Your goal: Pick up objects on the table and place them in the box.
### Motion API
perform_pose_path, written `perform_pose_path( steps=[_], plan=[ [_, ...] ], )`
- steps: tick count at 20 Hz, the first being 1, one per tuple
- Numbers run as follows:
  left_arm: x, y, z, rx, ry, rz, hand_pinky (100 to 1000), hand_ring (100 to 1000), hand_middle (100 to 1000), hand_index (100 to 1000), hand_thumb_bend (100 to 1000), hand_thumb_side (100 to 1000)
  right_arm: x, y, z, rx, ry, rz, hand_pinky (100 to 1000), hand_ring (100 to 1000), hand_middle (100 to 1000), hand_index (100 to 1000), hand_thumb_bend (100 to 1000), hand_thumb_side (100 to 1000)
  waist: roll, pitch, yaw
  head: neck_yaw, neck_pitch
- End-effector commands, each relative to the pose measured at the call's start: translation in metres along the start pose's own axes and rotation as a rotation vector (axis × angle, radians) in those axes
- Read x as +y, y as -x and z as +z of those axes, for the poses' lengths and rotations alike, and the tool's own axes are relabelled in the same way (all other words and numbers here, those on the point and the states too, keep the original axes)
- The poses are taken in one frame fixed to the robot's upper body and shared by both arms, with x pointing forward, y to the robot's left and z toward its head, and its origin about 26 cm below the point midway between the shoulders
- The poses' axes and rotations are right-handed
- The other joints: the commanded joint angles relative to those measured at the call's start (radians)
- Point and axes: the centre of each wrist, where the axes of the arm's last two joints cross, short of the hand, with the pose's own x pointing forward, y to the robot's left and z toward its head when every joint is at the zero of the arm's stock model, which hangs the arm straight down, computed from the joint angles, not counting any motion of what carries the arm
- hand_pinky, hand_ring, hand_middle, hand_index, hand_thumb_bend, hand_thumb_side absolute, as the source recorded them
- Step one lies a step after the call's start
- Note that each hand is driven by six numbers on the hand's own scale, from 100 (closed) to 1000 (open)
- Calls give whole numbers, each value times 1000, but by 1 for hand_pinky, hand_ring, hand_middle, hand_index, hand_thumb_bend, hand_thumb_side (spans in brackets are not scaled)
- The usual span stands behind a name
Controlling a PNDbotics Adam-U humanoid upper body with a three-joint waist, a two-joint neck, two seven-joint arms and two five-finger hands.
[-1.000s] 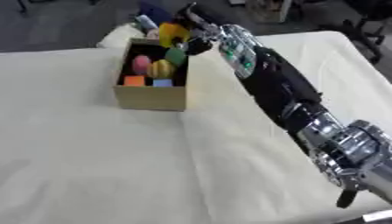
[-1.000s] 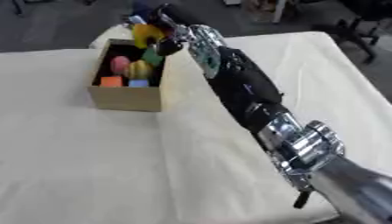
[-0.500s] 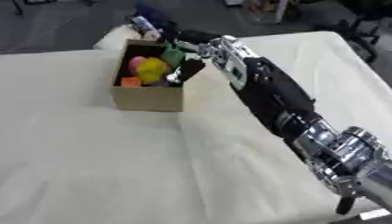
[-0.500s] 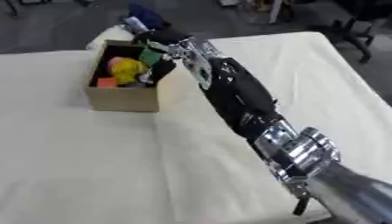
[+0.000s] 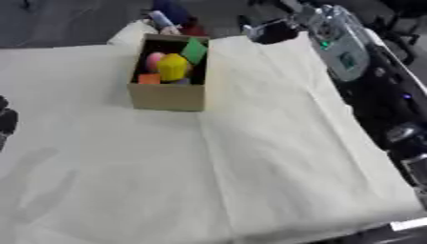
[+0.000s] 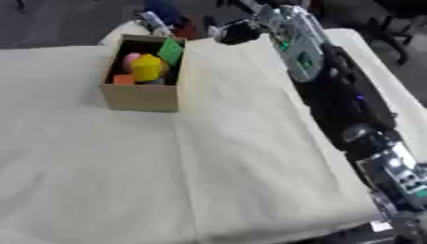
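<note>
A cardboard box (image 5: 169, 96) stands at the far middle of the cream-covered table. In it lie a yellow piece (image 5: 173, 67), a pink piece (image 5: 153, 60), an orange block (image 5: 149, 78) and a green piece (image 5: 195, 49) leaning on the right wall. My right hand (image 5: 272, 32) hovers dark and blurred off the box's far right corner, clear of it, with nothing seen in it. Its arm (image 6: 333, 90) runs down the right side. My left hand (image 5: 6, 119) shows only as a dark shape at the left edge.
The cream cloth (image 5: 250, 157) covers the table, with a fold line running from the box toward the front. Beyond the far edge, behind the box, are a blue thing (image 5: 169, 10) and dark office clutter. The table's right edge lies under my right arm.
My right hand has drawn back from over the box to its far right. The yellow piece it carried now lies inside the box. The camera has also shifted.
</note>
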Motion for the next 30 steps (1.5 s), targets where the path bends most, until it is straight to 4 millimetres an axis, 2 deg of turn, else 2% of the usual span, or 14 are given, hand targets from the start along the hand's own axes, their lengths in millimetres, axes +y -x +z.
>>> perform_pose_path(
  steps=[1,6,11,13,20,30],
  plan=[
    [8,-1,0,0,-43,-26,753,718,665,732,472,555,-26,-18,27,-13,183,-143,660,621,690,859,100,265,-14,-27,-14,63,5],
    [7,7,7,32,-92,-10,751,720,668,733,468,570,10,-19,77,56,297,-410,644,597,647,816,100,339,-9,-17,-40,160,6],
    [3,12,11,54,-151,20,750,720,667,733,454,604,58,-11,107,150,351,-591,640,589,632,802,100,433,2,-4,-58,229,6],
    [0,14,14,61,-162,30,750,721,668,734,449,617,70,-11,112,174,360,-631,641,589,630,801,100,476,7,-1,-60,235,6],
    [-7,20,17,78,-189,49,752,723,668,732,439,633,100,-14,125,244,405,-724,641,589,628,801,100,529,17,13,-68,225,6],
    [-14,26,21,110,-201,63,758,726,671,724,418,611,119,-16,132,284,389,-786,641,588,622,800,100,551,22,23,-78,216,6]
  ],
)
